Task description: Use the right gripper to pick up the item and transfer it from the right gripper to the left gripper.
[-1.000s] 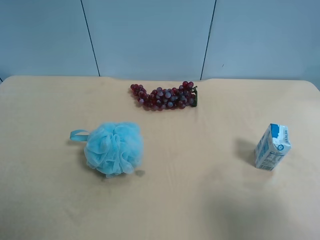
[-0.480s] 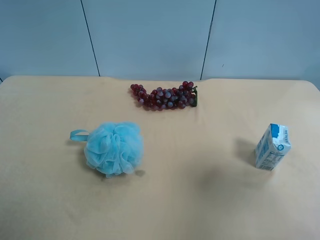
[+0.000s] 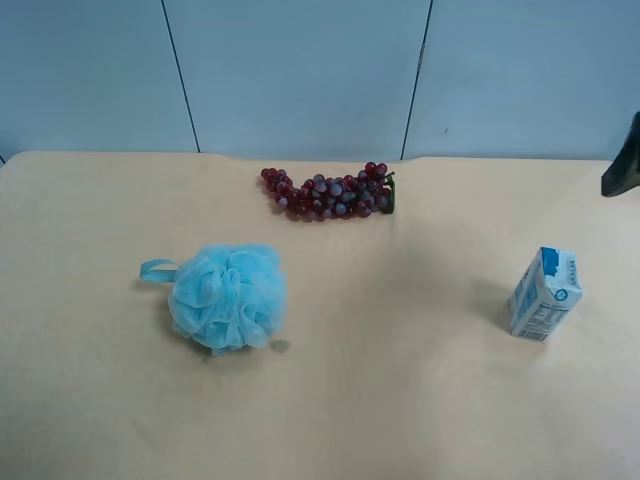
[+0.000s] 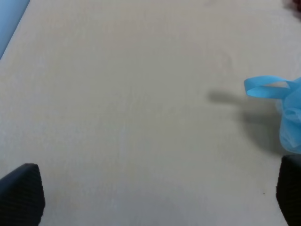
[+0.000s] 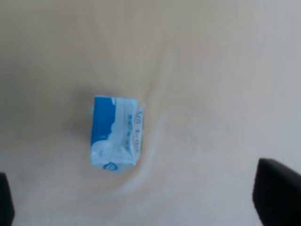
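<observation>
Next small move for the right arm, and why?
Probably lower the right gripper toward the carton and centre on it: the fingers are spread open, nothing is held, and the carton stands untouched on the table, clear of both.

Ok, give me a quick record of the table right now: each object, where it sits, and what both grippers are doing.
drink carton: upright, exterior high view's right, ungripped
bath sponge: that view's left
grape bunch: far middle
right gripper: open, empty, clear of the carton
left gripper: open, empty, raised well above the table
</observation>
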Action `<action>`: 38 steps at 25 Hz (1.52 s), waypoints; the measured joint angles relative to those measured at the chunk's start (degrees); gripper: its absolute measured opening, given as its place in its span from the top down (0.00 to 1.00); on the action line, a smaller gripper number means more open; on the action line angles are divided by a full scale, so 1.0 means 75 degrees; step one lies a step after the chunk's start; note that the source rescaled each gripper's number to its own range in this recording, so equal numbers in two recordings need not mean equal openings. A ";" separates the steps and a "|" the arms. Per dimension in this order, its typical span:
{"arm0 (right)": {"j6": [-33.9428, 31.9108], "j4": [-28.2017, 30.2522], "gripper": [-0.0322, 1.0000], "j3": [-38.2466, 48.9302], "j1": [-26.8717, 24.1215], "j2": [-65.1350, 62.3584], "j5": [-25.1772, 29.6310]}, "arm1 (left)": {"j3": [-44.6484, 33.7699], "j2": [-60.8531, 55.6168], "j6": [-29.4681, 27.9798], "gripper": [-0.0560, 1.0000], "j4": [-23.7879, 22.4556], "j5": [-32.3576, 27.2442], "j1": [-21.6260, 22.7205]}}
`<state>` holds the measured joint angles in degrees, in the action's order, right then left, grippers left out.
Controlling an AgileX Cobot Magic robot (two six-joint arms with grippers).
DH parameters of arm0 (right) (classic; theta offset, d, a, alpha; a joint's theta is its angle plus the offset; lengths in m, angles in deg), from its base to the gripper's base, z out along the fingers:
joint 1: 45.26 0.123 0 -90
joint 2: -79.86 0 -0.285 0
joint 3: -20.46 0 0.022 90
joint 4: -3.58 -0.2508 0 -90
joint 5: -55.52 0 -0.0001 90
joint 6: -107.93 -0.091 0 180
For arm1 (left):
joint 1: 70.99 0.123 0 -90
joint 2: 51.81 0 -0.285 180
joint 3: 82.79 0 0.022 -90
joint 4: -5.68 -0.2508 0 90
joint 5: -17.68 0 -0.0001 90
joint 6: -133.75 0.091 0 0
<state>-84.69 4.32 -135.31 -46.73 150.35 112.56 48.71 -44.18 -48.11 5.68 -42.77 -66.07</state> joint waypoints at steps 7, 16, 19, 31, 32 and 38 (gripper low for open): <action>-0.0197 -0.0099 0.00 -0.0002 0.0000 0.1302 -0.0285 | 0.0000 0.0000 0.0000 0.00 0.0000 0.0000 0.0000; -0.0202 -0.0459 0.00 -0.0002 0.0000 0.2137 -0.0536 | 0.0000 0.0000 0.0000 0.00 0.0000 0.0000 0.0000; -0.0219 -0.0459 0.00 -0.0002 0.0000 0.2404 -0.0593 | 0.0000 0.0000 0.0000 0.00 0.0000 0.0000 0.0000; -0.0219 -0.0743 0.00 0.0089 0.0000 0.3318 -0.1023 | 0.0000 0.0000 0.0000 0.00 0.0000 0.0000 0.0000; -0.0219 -0.0763 0.00 0.0258 0.0000 0.3330 -0.1164 | 0.0000 0.0000 0.0000 0.00 0.0000 0.0000 0.0000; -0.0219 -0.0796 0.00 0.1433 0.0000 0.3443 -0.2270 | 0.0000 0.0000 0.0000 0.00 0.0000 0.0000 0.0000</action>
<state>-86.34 -1.65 -124.56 -46.73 176.17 95.54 48.71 -44.18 -48.11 5.68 -42.77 -66.07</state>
